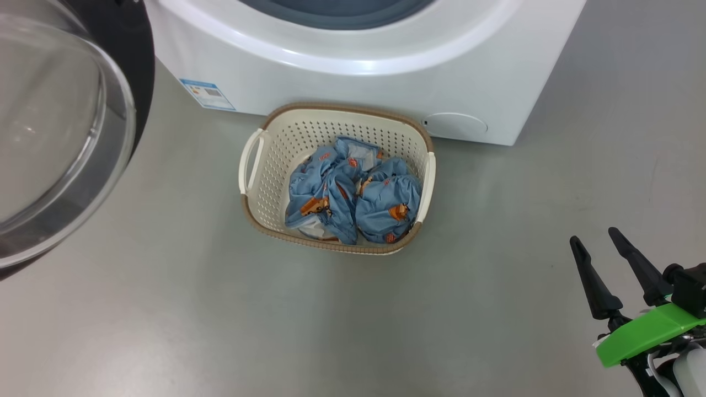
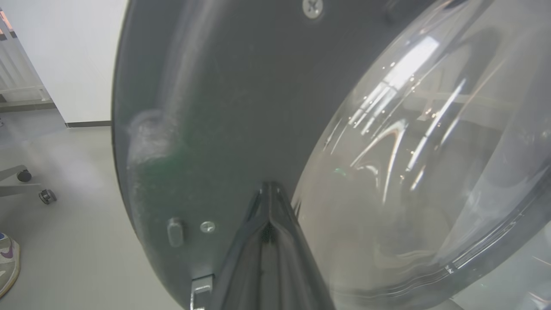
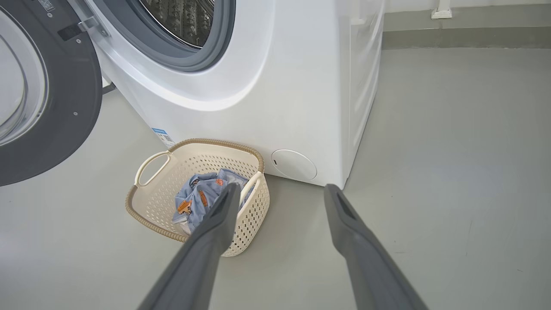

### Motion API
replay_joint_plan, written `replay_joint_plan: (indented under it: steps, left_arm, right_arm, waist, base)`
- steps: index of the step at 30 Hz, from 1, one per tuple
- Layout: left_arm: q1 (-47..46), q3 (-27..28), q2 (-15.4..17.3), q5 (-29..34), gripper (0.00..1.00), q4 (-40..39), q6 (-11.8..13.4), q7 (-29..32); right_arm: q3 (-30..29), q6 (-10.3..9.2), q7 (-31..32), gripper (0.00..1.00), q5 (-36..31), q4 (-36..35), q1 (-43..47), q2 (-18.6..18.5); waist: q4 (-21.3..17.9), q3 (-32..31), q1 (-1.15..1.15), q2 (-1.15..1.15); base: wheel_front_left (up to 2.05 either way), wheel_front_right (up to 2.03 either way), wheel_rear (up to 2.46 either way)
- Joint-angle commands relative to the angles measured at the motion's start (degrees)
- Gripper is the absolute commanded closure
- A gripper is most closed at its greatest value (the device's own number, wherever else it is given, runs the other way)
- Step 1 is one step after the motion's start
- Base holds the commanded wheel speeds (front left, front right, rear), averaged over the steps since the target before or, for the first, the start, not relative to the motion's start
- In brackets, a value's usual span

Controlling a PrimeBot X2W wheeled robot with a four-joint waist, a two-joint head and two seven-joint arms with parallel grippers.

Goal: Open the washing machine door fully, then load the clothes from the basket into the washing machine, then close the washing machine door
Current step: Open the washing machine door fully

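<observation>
Gaping empty over open floor point(image 1: 485, 286) hangs the right claw point(image 1: 593, 235) — left claw point(image 2: 269, 186) closed, empty, beside the washing machine door point(image 2: 193, 107).

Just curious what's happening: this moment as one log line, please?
door: glossy black round door open | load: blue printed clothes in cream perforated plastic basket | left jaws: shut near door | right jaws: open, empty

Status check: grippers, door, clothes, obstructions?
Left gripper shut, tips at open washing machine door. Right gripper open, empty. Clothes in basket. Nothing blocking basket.
</observation>
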Motion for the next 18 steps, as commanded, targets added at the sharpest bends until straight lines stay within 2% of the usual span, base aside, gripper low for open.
replay_joint_plan:
  steps: [1, 5, 10, 18]
  left_arm:
    - [-1.69, 2.24, 4.78, 0.82, 1.0, -0.19, -0.24, -0.34]
    - [-2.75, 3.23, 5.03, 1.64, 1.0, 1.29, -0.97, -0.34]
    - [-3.26, 3.94, 4.42, 2.46, 1.0, 2.73, -3.34, -0.35]
    - [0.03, 5.91, 0.31, 5.0, 1.0, 0.3, -8.69, -0.35]
  right_arm:
    - [0.84, 0.16, -0.7, 0.0, -0.74, -1.47, -0.58, -0.96]
    - [0.87, 0.16, -0.7, 0.0, -0.74, -1.45, -0.9, -1.03]
    - [1.08, 0.16, -0.7, 0.0, -0.65, -0.9, -0.79, -0.76]
    - [1.06, 0.16, -0.7, 0.0, -0.36, -0.39, 0.4, -0.17]
  waist:
    - [-0.21, 0.59, 0.0, 0.0]
    - [-0.4, 0.99, 0.0, 0.0]
    - [-0.42, -0.25, 0.0, 0.0]
    - [-0.42, -4.97, 0.0, 0.0]
  base:
    - [0.0, 0.0, 0.0]
    - [0.0, 0.0, 0.0]
    - [0.0, 0.0, 0.0]
    - [0.0, 0.0, 0.0]
